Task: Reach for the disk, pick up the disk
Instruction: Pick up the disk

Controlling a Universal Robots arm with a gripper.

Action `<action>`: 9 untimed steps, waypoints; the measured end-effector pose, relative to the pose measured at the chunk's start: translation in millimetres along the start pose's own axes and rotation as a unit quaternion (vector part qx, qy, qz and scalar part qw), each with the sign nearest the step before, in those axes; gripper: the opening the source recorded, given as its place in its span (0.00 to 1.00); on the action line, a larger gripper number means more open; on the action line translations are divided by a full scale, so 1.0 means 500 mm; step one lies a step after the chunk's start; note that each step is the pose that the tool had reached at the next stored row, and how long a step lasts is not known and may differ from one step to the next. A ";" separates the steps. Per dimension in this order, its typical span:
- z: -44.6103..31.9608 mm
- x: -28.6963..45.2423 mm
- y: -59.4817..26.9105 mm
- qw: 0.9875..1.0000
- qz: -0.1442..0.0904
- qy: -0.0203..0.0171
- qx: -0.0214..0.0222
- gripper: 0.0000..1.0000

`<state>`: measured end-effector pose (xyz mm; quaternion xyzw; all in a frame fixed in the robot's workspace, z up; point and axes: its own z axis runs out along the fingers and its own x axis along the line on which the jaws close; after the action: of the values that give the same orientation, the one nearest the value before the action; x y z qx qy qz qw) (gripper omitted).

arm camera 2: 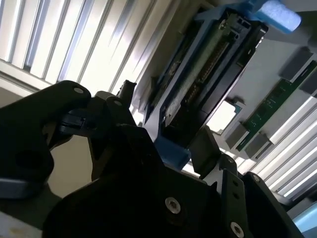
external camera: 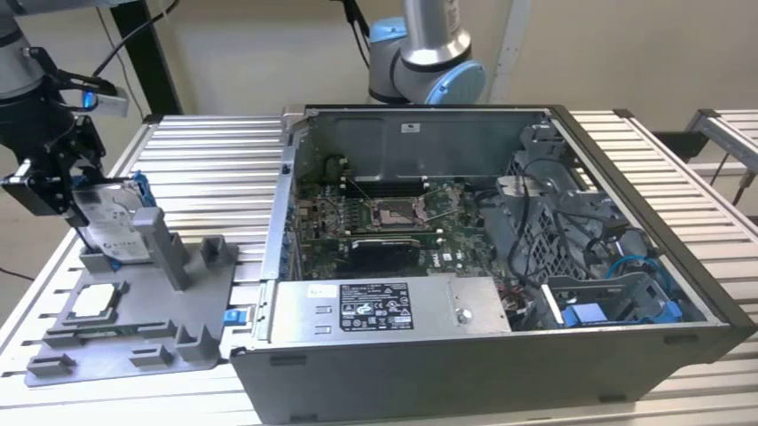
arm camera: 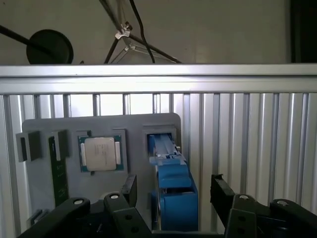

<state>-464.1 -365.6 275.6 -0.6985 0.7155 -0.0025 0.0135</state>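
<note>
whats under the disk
The disk stands on edge in a slot of the grey holder, which lies on the slatted table. Its bottom edge is hidden by the slot walls, so the contact underneath cannot be seen.

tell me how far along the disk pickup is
Reach looks done: the gripper straddles the disk, a finger on each side. In hand: the grasp, with jaws open and a gap on either side of the disk. Left: gripping and lifting, as the disk stands in its slot in the grey holder.
</note>
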 end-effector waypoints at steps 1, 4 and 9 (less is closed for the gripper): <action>0.002 0.000 0.000 1.000 0.000 0.000 0.000 1.00; 0.007 0.000 0.000 1.000 -0.001 -0.001 0.000 1.00; 0.016 0.000 0.000 1.000 -0.001 -0.003 0.000 1.00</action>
<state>-464.1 -365.6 267.8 -0.6989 0.7150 -0.0003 0.0158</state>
